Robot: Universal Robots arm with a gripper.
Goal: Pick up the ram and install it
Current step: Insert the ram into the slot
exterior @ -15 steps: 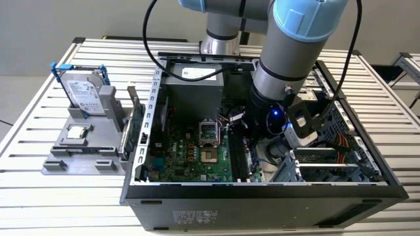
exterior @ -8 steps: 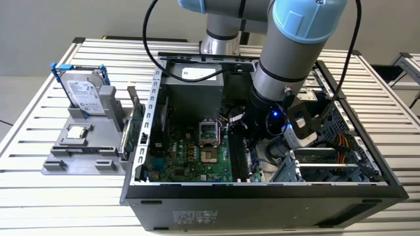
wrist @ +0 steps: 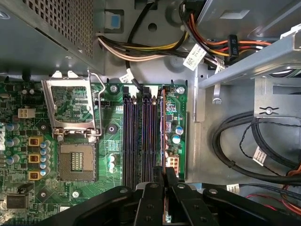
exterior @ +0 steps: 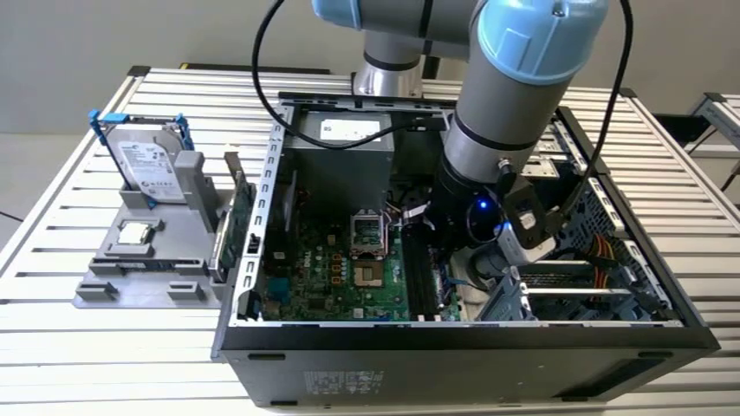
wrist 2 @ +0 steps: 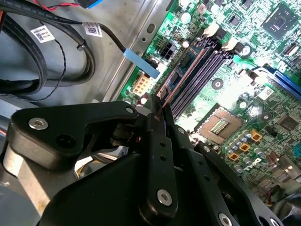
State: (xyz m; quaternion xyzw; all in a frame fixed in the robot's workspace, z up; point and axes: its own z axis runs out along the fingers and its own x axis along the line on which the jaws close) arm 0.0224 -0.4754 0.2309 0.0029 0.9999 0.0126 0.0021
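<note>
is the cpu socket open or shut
Open. In the first wrist view the cpu socket shows its bare contact grid, and its metal cover with the lever is swung back flat beside it, not over the contacts.

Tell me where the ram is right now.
In both wrist views the ram stands edge-on in the tool, over the outermost motherboard memory slot, beside the empty slots.
</note>
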